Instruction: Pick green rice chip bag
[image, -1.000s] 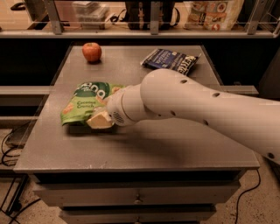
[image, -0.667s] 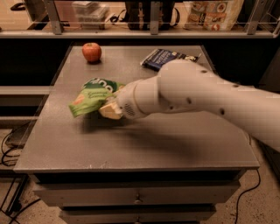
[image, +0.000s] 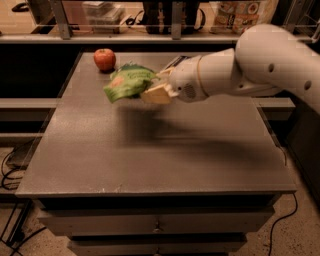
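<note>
The green rice chip bag (image: 127, 82) hangs in the air above the grey table top (image: 150, 150), crumpled and tilted, with its shadow on the table below. My gripper (image: 152, 91) is shut on the bag's right edge, its pale fingers (image: 157, 95) pinching it. The white arm (image: 260, 65) reaches in from the right and hides the back right of the table.
A red apple (image: 104, 59) sits at the table's back left, just behind the lifted bag. A shelf with plastic boxes and bags runs along the back. Drawers are below the table top, and cables lie on the floor at both sides.
The bag has been lifted off the table and carried up and to the right with the gripper. The arm has risen and now covers the dark blue chip bag at the back.
</note>
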